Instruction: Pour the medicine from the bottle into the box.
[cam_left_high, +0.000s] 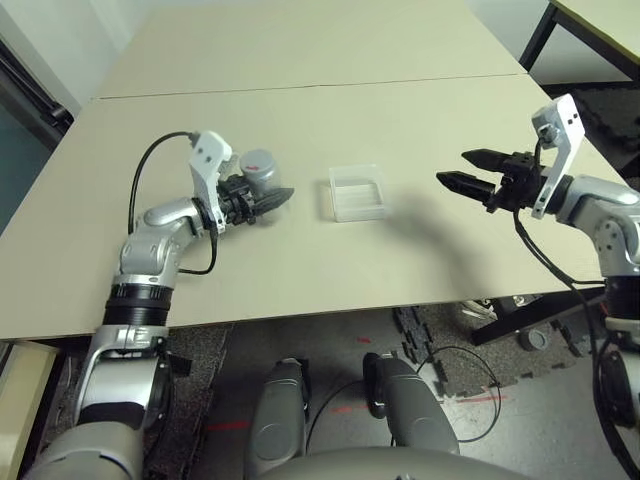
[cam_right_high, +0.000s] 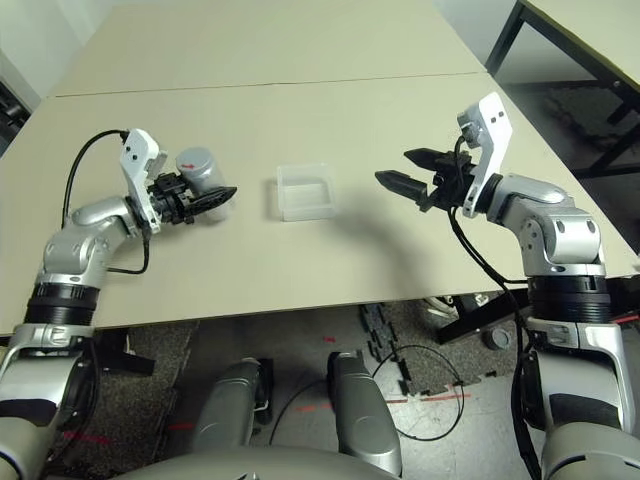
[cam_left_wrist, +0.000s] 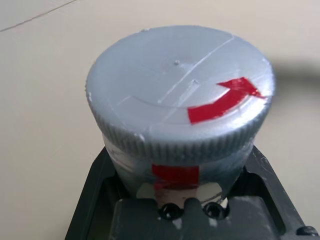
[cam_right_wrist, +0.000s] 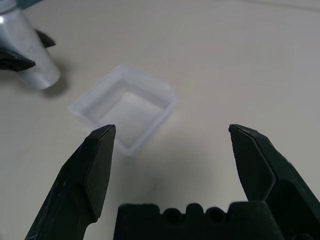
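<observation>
The grey bottle (cam_left_high: 258, 168) has a ridged cap marked with a red arrow (cam_left_wrist: 225, 100) and is held up over the left part of the tan table (cam_left_high: 330, 270). My left gripper (cam_left_high: 268, 200) is shut on the bottle's body, with a black finger on each side of it (cam_right_wrist: 15, 62). The clear plastic box (cam_left_high: 358, 192) lies at the table's middle, to the right of the bottle, and looks empty (cam_right_wrist: 125, 107). My right gripper (cam_left_high: 452, 167) hovers open to the right of the box, pointing at it with nothing between its fingers (cam_right_wrist: 97, 165).
A second tan table (cam_left_high: 300, 40) butts against the far edge along a seam. Another table with black legs (cam_left_high: 545, 30) stands at the back right. The near table edge (cam_left_high: 330, 310) runs in front of me, with cables and floor mats below.
</observation>
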